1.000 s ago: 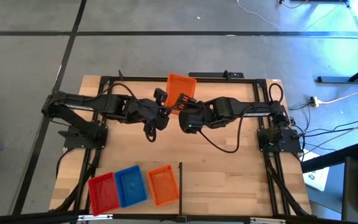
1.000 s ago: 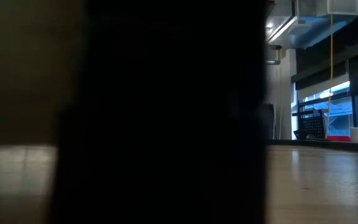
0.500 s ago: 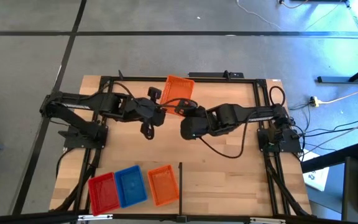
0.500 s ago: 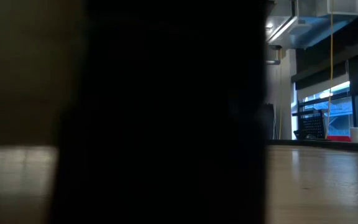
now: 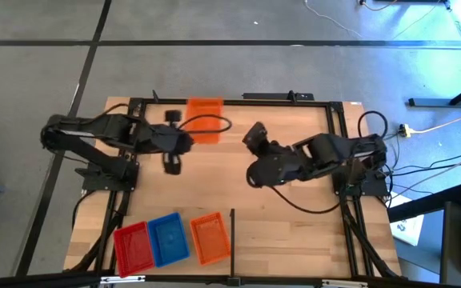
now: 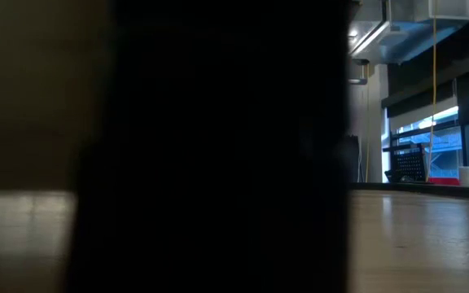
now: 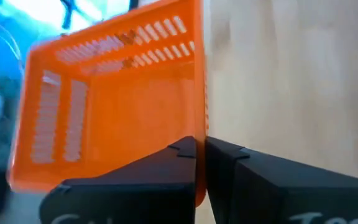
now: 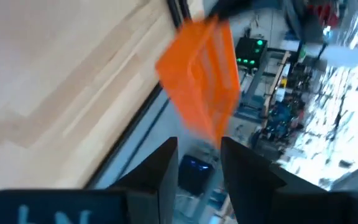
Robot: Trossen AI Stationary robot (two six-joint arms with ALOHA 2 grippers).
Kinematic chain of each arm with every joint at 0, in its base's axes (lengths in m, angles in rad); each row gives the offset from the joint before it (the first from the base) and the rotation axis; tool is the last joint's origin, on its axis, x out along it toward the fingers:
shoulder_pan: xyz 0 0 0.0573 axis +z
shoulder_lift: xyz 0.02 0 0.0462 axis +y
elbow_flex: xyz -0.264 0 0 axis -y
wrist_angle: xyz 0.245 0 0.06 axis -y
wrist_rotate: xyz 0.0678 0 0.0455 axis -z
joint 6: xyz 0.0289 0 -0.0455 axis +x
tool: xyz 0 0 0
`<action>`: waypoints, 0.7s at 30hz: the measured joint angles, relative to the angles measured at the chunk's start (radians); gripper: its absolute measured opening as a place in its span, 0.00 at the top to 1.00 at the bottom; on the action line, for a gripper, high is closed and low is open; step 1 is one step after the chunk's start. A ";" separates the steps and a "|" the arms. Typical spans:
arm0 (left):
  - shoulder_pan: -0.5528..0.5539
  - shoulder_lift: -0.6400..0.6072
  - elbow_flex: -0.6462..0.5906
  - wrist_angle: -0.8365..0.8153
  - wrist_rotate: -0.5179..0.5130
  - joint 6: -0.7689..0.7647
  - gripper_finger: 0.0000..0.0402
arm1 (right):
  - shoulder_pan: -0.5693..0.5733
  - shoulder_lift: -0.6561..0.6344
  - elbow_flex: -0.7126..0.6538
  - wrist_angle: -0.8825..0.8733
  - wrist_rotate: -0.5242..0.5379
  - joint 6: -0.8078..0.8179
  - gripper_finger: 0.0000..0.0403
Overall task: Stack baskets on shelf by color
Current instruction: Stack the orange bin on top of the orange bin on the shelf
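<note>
Left hand (image 5: 189, 138) pinches orange basket (image 5: 205, 109) rim near table's far edge; right hand (image 5: 253, 134) open.

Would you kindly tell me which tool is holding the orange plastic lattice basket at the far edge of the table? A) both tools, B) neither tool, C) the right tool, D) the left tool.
D: the left tool is shut on the rim of the orange plastic lattice basket, while the right tool stands open and apart from it.

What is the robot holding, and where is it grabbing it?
The left hand is pinching an orange basket by its side wall, at the rim. The right hand is open and holds nothing.
</note>
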 joint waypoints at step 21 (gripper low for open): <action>-0.555 0.077 0.000 0.128 0.071 -1.042 1.00 | 0.003 -0.181 0.006 -0.006 -0.109 0.660 0.69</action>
